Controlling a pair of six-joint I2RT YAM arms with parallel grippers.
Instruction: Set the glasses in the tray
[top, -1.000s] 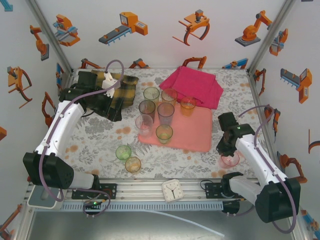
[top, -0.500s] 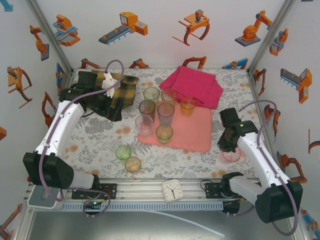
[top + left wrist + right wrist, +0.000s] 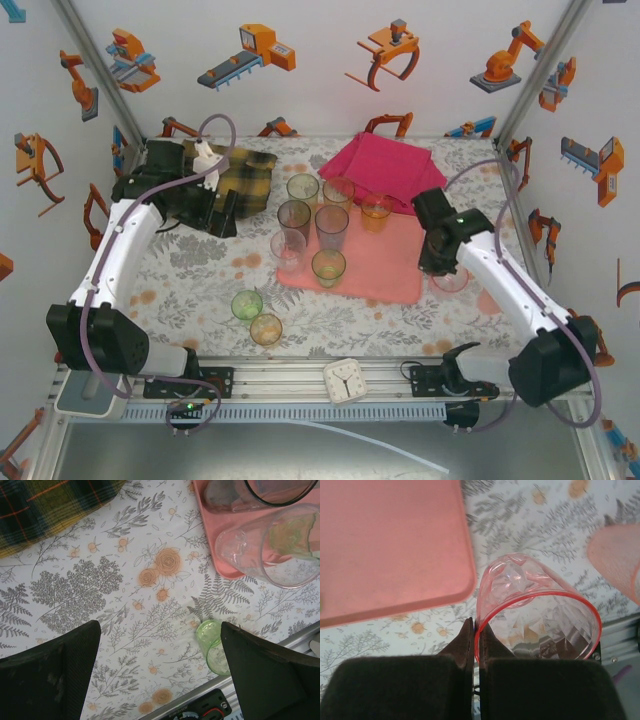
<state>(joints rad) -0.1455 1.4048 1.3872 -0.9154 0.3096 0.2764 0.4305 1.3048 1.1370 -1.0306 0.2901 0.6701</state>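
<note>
The salmon-pink tray (image 3: 395, 262) lies mid-table with several glasses standing on it, among them a green one (image 3: 328, 266) and an orange one (image 3: 376, 210). A clear glass (image 3: 288, 250) stands at its left edge. A green glass (image 3: 247, 304) and an amber glass (image 3: 266, 328) stand off the tray near the front. My right gripper (image 3: 437, 262) is shut on the rim of a pink glass (image 3: 450, 279), held just right of the tray. The wrist view shows the fingers (image 3: 476, 627) pinching the rim of that pink glass (image 3: 535, 605) beside the tray's corner (image 3: 390, 545). My left gripper (image 3: 215, 213) stands open over the plaid cloth's edge, with nothing between its fingers (image 3: 160, 645).
A magenta cloth (image 3: 390, 168) lies behind the tray and a yellow-black plaid cloth (image 3: 248, 175) at the back left. A white clock (image 3: 346, 380) sits on the front rail. In the left wrist view the green glass (image 3: 214, 645) sits near the right finger, the tray (image 3: 210, 522) beyond.
My right arm has carried the pink glass from the front right back and left, up to the tray's right edge. The left gripper has shifted slightly back and left, still open.
</note>
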